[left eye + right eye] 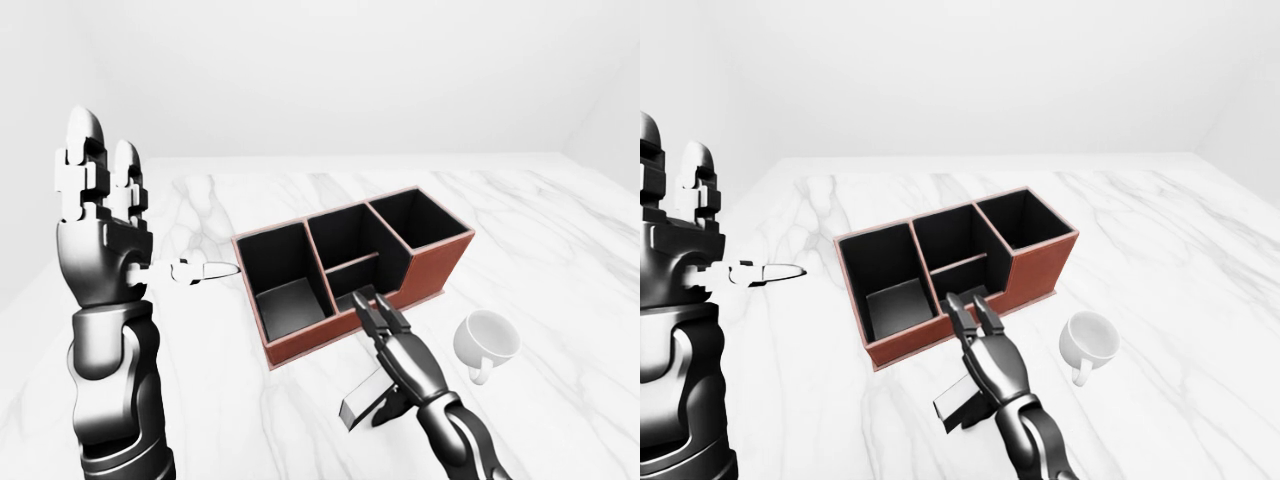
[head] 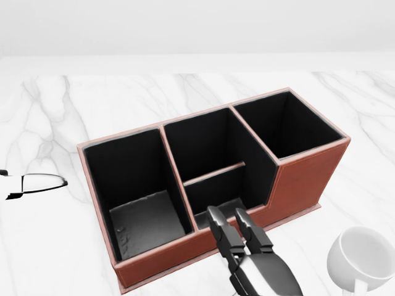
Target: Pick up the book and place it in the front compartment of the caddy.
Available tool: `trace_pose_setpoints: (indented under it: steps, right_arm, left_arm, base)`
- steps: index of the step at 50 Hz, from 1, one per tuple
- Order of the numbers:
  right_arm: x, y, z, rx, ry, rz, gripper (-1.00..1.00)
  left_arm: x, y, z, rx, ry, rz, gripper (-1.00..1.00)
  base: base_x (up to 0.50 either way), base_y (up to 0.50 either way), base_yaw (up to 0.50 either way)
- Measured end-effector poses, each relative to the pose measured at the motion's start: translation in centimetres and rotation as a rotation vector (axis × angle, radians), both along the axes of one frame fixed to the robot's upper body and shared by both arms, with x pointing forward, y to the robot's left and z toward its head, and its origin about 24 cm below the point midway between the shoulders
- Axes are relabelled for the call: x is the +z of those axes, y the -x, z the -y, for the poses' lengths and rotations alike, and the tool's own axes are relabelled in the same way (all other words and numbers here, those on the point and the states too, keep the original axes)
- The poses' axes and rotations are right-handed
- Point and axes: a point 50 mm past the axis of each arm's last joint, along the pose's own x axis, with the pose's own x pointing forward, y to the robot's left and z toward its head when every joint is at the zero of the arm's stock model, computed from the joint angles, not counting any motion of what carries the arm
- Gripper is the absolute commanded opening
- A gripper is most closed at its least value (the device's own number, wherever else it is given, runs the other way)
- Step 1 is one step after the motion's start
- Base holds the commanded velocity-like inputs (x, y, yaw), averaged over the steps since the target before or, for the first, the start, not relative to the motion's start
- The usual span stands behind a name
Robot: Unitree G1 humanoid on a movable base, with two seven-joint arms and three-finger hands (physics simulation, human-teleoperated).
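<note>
- Book [image 1: 365, 402] by right hand [image 1: 400, 350], fingers open and not holding it, flat on tabletop [image 1: 560, 300], at caddy's [image 1: 350, 270] 6 o'clock.
- Left hand [image 1: 100, 235] raised, wide, holding nothing, at caddy's 9 o'clock.
- Mug [image 1: 485, 340] at caddy's 4 o'clock.

White marble table [image 1: 560, 250] with grey veining fills most of each view, plain pale wall above it. 1 white mug [image 1: 487, 340] sits on the marble at lower right in the left-eye view, standing upright with its opening facing up and handle pointing down. In the head view it's cut off at the bottom-right corner. The mug is clear of everything else on the table.
</note>
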Motion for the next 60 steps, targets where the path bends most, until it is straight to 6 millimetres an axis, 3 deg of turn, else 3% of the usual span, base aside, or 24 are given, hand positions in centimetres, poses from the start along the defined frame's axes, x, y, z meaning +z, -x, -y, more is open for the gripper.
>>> trace_pose_setpoints:
  steps: [60]
  right_arm:
    - [-1.5,0.6,-1.0,0.029,0.014,-0.025,1.0]
  left_arm:
    - [0.0,0.0,0.0,-0.001,0.001,0.001,1.0]
  base:
    - [0.0,0.0,0.0]
